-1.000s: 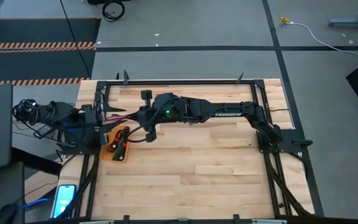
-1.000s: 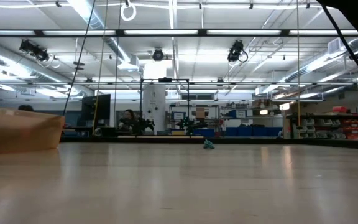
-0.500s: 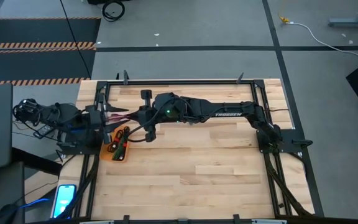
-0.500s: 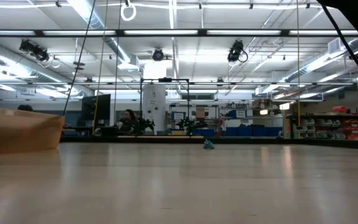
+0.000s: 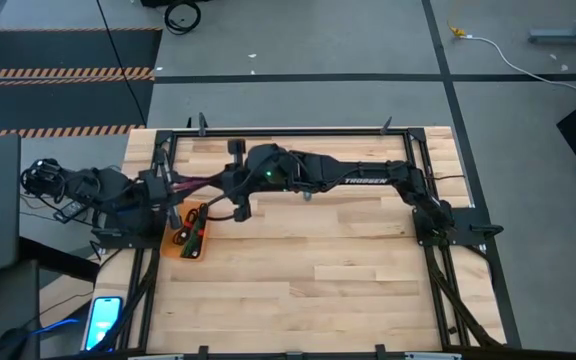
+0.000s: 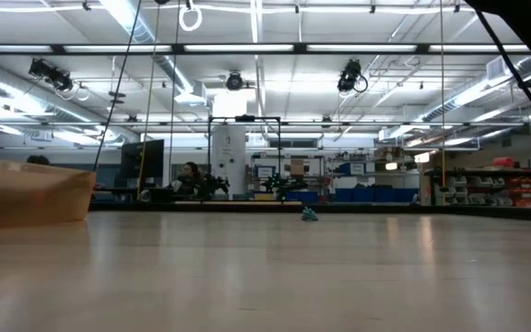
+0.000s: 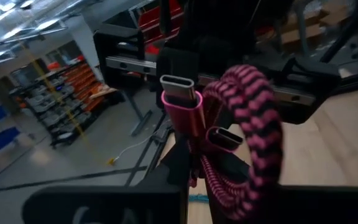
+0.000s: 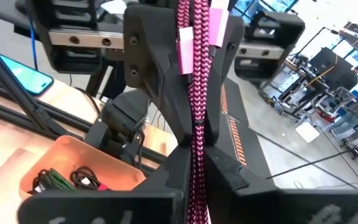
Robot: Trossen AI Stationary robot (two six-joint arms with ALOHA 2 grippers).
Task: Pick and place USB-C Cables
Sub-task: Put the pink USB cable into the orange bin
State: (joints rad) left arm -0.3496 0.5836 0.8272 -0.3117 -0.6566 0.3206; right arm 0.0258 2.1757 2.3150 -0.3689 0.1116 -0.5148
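The maroon braided cable bundle (image 5: 194, 180) hangs in the air between my two grippers, above the table's far left part. My left gripper (image 5: 171, 186) is shut on one end of it, and my right gripper (image 5: 220, 182) meets it from the table's right side. The left wrist view shows the bundle (image 7: 241, 130) with its two plugs. An orange tray (image 5: 183, 252) near the left edge holds green (image 8: 58, 180) and black cables (image 5: 197, 226). A teal cable (image 6: 310, 214) lies far off on the table. My left gripper pinches the maroon bundle near its plug end (image 7: 194, 158), coming about level from the table's left; the bundle is lifted clear. My right gripper pinches the bundle's opposite loop end (image 8: 196, 140) between its two fingers (image 8: 166, 180), level from the table's right, seen edge-on.
A black frame rail (image 5: 288, 130) runs along the table's far edge, with posts at left and right. A phone (image 5: 103, 320) lies on the table's near left corner. The wooden top (image 5: 348, 280) stretches bare to the near and right sides.
My left gripper has closed on the maroon cable, and my right gripper has shifted slightly toward the far edge and the cable. The bundle now spans the gap between both grippers.
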